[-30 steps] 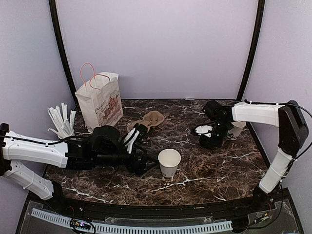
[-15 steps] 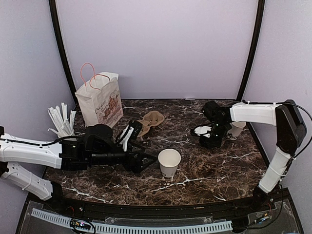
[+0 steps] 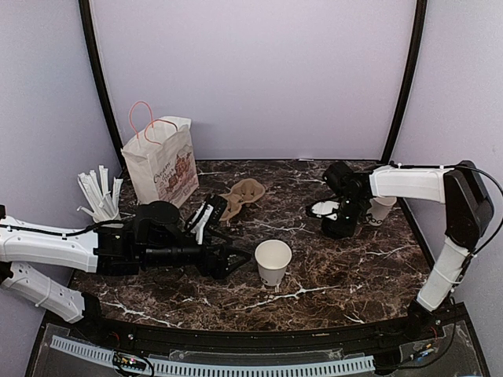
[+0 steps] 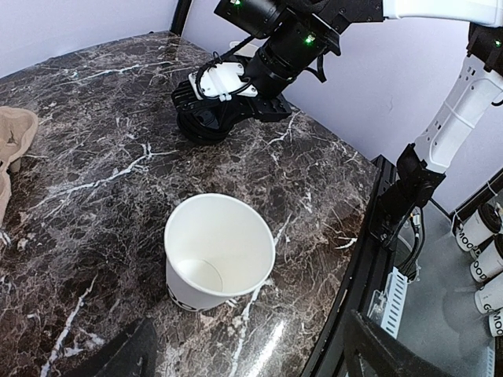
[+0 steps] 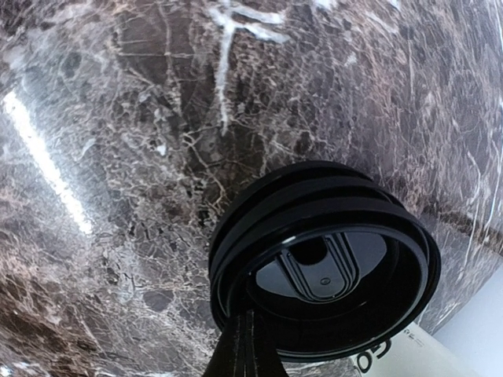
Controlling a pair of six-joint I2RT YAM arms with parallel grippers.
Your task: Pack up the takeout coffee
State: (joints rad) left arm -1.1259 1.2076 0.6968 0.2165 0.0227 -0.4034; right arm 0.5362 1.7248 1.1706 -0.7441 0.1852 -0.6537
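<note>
The takeout coffee's white paper cup (image 3: 273, 261) stands upright and lidless at the table's middle front; the left wrist view shows it empty (image 4: 216, 251). My left gripper (image 3: 236, 259) is raised just left of it, open, the cup ahead of its spread fingers (image 4: 251, 353). At the right, my right gripper (image 3: 343, 224) reaches down onto a small stack of black lids (image 5: 322, 267). Its fingers (image 5: 247, 338) are shut on the near rim of the top black lid. The lids still rest on the marble.
A white paper bag (image 3: 161, 161) with pink handles stands at the back left. A cup of wrapped straws (image 3: 100, 200) is near it. A brown cardboard carrier (image 3: 244, 192) lies mid-table. A second white cup (image 3: 383, 208) stands behind the right gripper.
The right gripper's fingers have closed onto the top lid's rim. The left arm has shifted slightly; the white cup has not moved.
</note>
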